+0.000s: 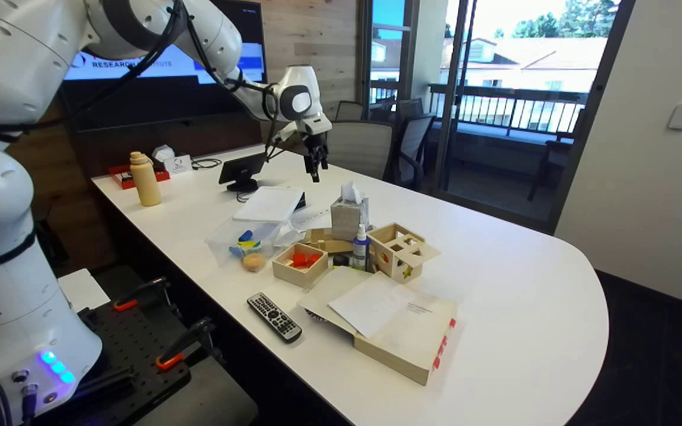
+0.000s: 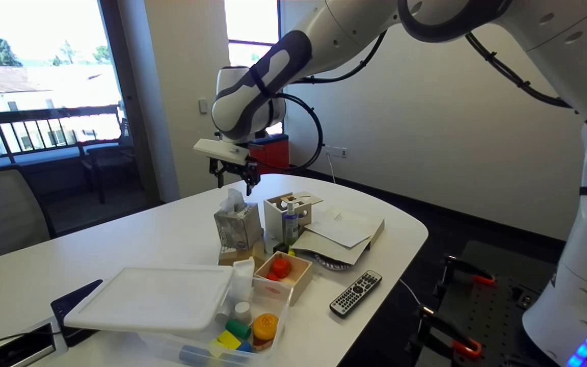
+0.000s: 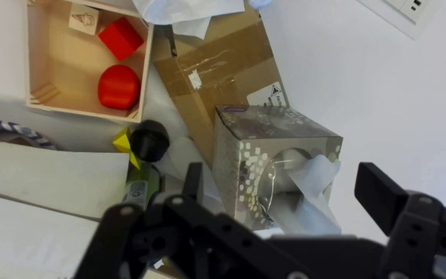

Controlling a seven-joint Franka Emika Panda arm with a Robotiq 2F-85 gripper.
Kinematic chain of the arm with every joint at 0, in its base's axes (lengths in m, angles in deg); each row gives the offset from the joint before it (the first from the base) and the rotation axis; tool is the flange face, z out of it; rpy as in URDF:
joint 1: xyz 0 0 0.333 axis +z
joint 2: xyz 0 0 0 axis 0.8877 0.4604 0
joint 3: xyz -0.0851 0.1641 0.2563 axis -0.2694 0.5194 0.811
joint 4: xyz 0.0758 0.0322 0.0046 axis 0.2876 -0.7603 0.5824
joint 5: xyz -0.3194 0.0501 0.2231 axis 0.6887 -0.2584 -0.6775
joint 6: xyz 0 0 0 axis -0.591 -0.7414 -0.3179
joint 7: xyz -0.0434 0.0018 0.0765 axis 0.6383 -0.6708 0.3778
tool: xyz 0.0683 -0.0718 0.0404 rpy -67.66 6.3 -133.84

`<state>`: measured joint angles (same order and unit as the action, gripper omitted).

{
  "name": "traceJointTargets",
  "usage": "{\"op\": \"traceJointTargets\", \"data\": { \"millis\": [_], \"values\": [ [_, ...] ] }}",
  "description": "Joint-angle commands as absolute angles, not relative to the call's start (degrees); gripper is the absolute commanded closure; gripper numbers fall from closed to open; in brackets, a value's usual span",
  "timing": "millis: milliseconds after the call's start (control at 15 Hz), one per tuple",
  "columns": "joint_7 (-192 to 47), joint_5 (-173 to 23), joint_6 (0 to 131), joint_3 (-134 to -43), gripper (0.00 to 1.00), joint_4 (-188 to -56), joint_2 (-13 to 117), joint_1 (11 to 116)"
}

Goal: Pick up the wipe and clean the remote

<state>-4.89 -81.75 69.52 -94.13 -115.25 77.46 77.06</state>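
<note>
The wipe is a white tissue (image 1: 351,193) standing out of the top of a grey patterned tissue box (image 1: 348,220). The tissue also shows in an exterior view (image 2: 233,201) and in the wrist view (image 3: 318,190). The remote (image 1: 274,317) is grey with dark buttons and lies near the table edge; it also shows in an exterior view (image 2: 356,293) but is out of the wrist view. My gripper (image 1: 319,170) is open and empty, above the table and apart from the box. In the wrist view the tissue lies in the gap between the fingers (image 3: 285,178).
Near the box are a spray bottle (image 1: 360,247), a wooden shape cube (image 1: 397,251), a wooden tray of red blocks (image 1: 299,266) and a cardboard piece (image 3: 223,66). A thick book with papers (image 1: 406,331) lies beside the remote. A lidded clear bin (image 2: 273,326) stands nearby.
</note>
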Motion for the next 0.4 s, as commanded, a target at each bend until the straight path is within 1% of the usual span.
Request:
{"op": "traceJointTargets", "data": {
  "millis": [0,333],
  "values": [
    [1.0,-77.5,67.5,-95.2,0.0,-119.5,74.2,78.7],
    [2.9,-76.6,64.7,-93.8,0.0,-119.9,74.1,78.1]
  ]
}}
